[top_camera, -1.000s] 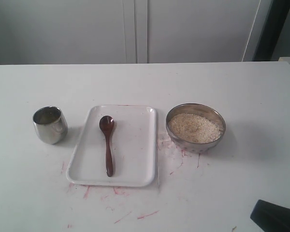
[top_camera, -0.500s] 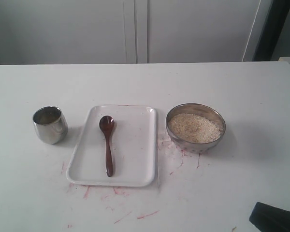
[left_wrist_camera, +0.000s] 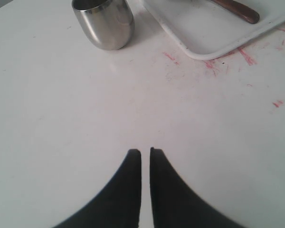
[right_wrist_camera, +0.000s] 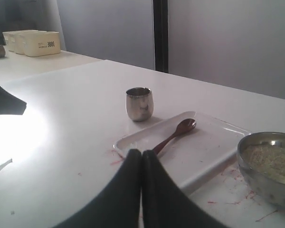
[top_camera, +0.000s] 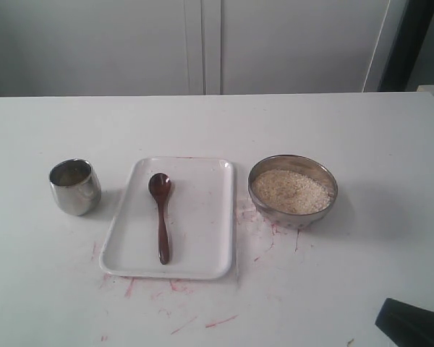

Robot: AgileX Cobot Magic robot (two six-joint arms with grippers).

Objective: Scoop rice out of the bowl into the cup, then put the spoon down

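Right tool is pinched fully shut with nothing in it. The left tool is closed down to a sliver, also empty, hanging over bare bench. Honestly, nothing's really changed in the last second: the spoon lies flat on the white tray same as before, between the cup and the bowl, rice all in the bowl. Only the dark shape at the near right corner wobbled a hair. So I'd say scooping hasn't started. First job is opening a tool and going for the spoon.
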